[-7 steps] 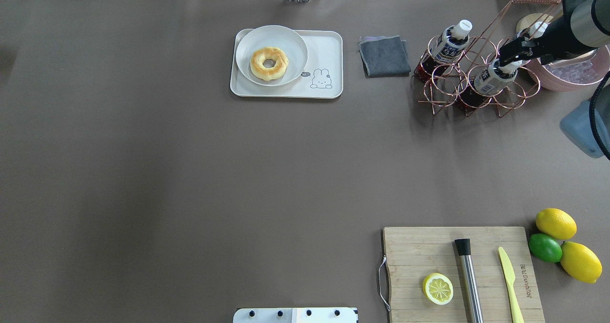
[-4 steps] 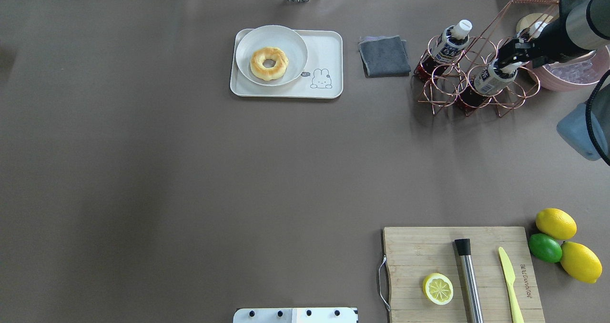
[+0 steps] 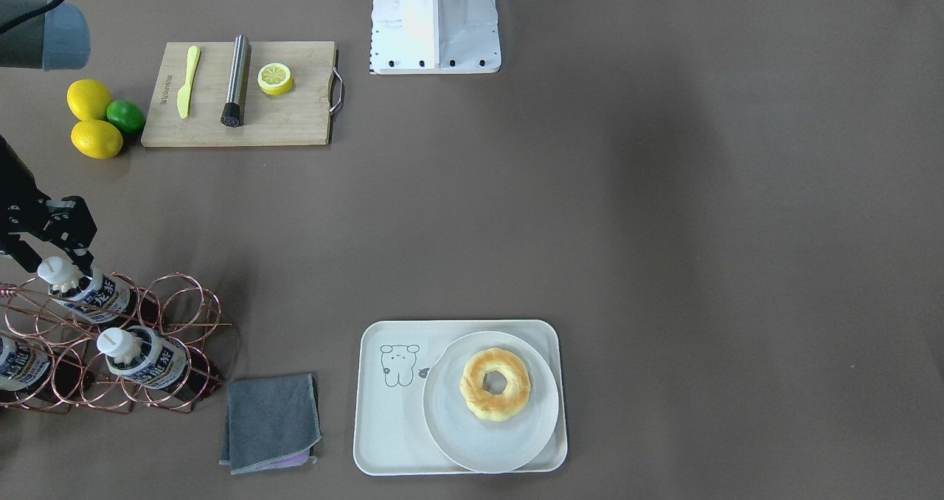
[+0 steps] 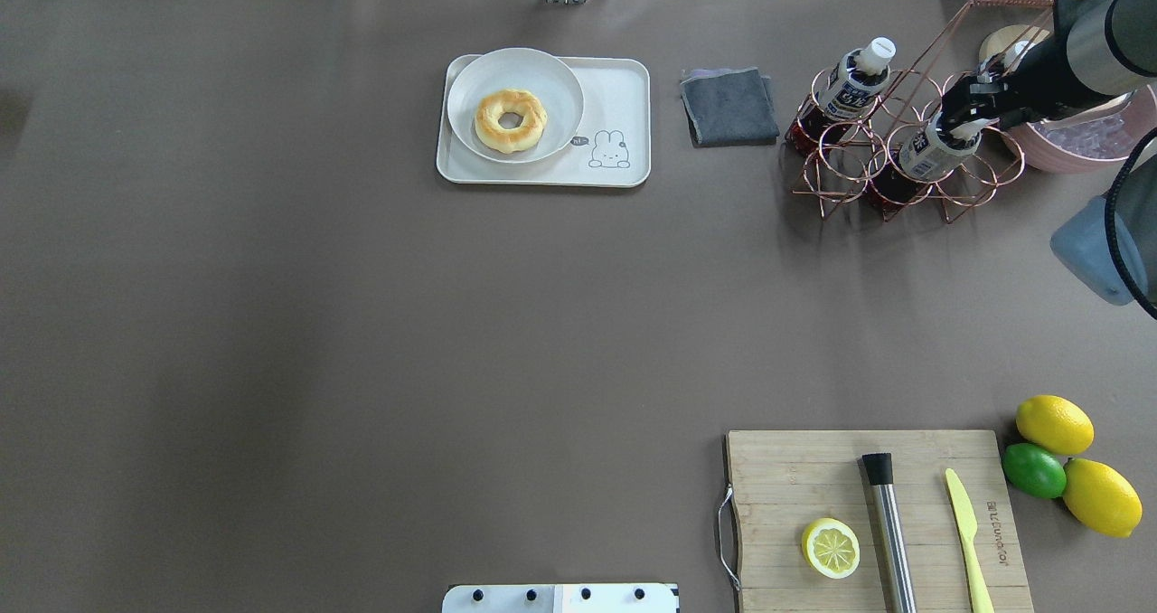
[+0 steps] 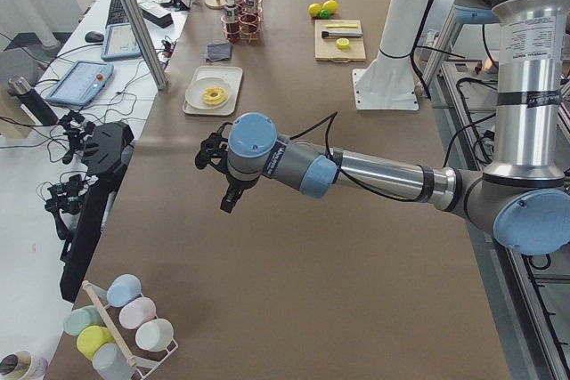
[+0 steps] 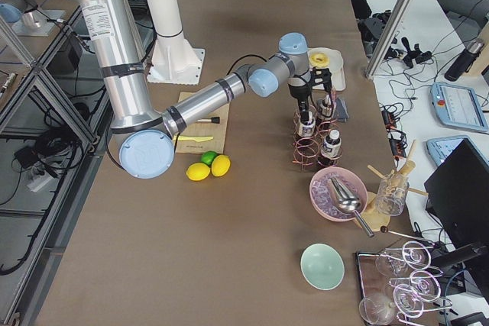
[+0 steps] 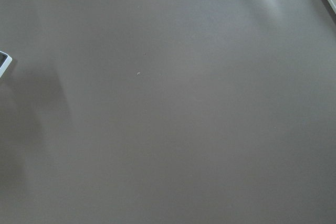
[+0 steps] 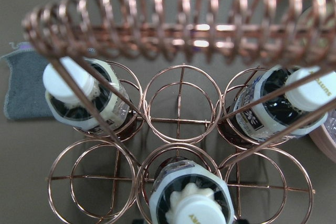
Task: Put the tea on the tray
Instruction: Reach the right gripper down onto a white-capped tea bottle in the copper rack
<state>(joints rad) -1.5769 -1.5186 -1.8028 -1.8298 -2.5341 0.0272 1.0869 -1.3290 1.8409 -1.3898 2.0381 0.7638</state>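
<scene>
The right hand (image 4: 969, 107) hangs directly over the white cap of the tea (image 4: 929, 154). The tea is a small bottle of dark liquid standing upright in a copper wire rack (image 8: 181, 120) at the far right of the table (image 4: 362, 324). The hand's 2 fingers are spread on either side of the cap. As far as the overhead and front views show, they do not press on it, so nothing is gripped. In the right wrist view the tea sits in the middle ring of the near row. 2 more bottles of the same kind stand in the rack: 1 (image 4: 851, 87) in the ring nearest the cloth (image 4: 729, 105), the other (image 3: 18, 363) on the opposite side.

The tray (image 4: 624, 89) lies well apart from the rack, with the folded grey cloth between them. A round plate (image 4: 556, 75) holding a doughnut (image 4: 488, 123) covers the tray's half farther from the rack. The half with the little drawing is bare.

A wooden board (image 4: 795, 477) carries a lemon half (image 4: 830, 548), a metal rod (image 4: 890, 532) and a yellow knife (image 4: 967, 527). 2 lemons (image 4: 1054, 424) and 1 lime (image 4: 1033, 470) lie just beside it.

The left hand (image 5: 228, 198) shows only in the side view, held above the table far from the rack. It is open.
</scene>
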